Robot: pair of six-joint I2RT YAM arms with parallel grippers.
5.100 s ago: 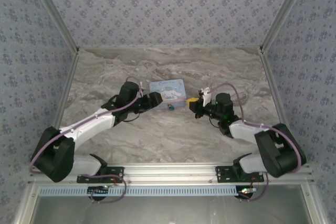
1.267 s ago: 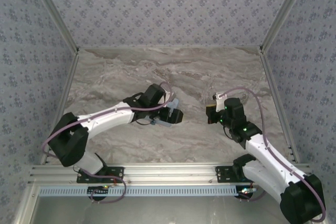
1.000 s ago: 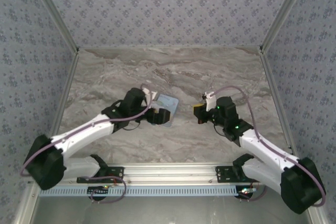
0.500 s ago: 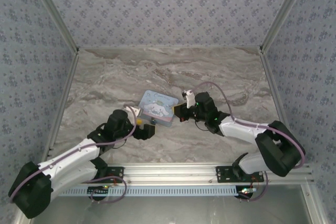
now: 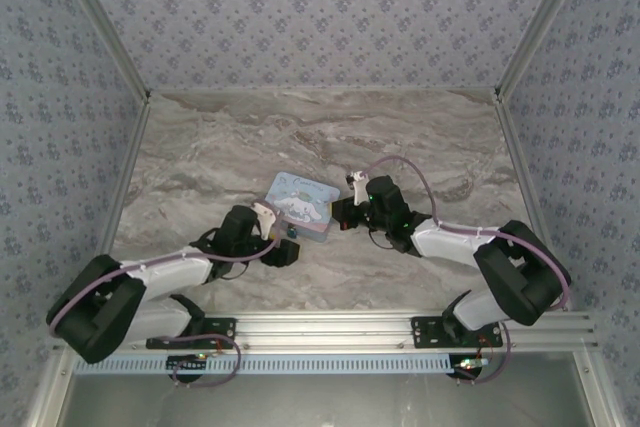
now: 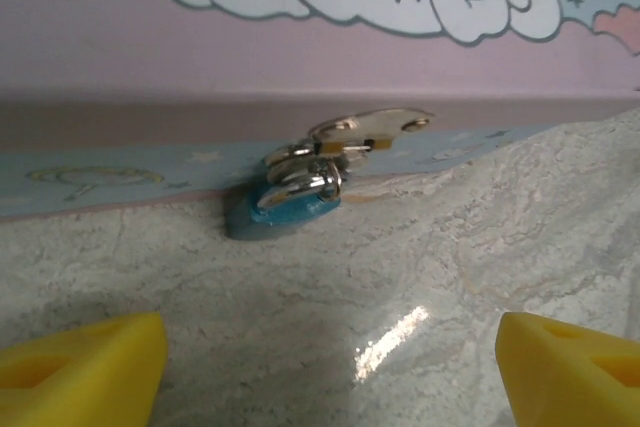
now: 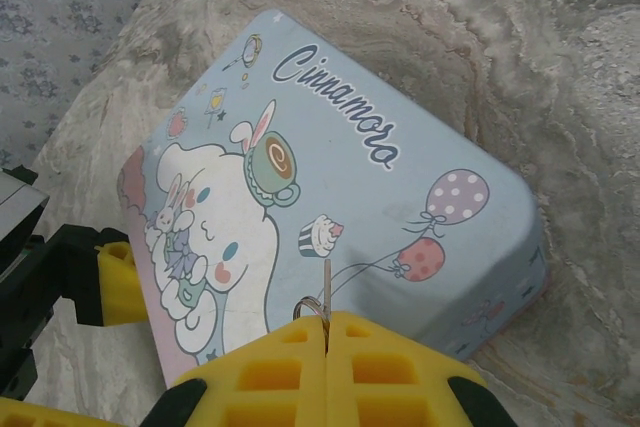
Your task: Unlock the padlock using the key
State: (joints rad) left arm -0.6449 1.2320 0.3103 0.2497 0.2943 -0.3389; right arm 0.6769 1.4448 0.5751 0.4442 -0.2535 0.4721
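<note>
The padlock (image 6: 285, 209), a tiny blue body with a silver shackle, lies on the marble at the foot of the cartoon tin's side wall (image 6: 300, 57), under a silver clasp (image 6: 370, 127). My left gripper (image 6: 330, 377) stands open just in front of it, with bare table between its yellow fingers (image 6: 80, 367). From above, the padlock (image 5: 291, 234) is a small speck between the tin (image 5: 300, 202) and the left gripper (image 5: 283, 250). My right gripper (image 7: 326, 322) is shut on the key (image 7: 326, 287), whose blade is edge-on and points over the tin's lid (image 7: 330, 177). The right gripper (image 5: 340, 212) hangs at the tin's right edge.
The marble table (image 5: 300, 137) is walled by patterned panels at the back and both sides. An aluminium rail (image 5: 320, 327) runs along the near edge, where both arm bases sit. The left arm lies low along the table at the front left.
My left arm has drawn back toward the near edge and come down low, facing the tin's front. The right gripper has moved left to the tin with the key in it.
</note>
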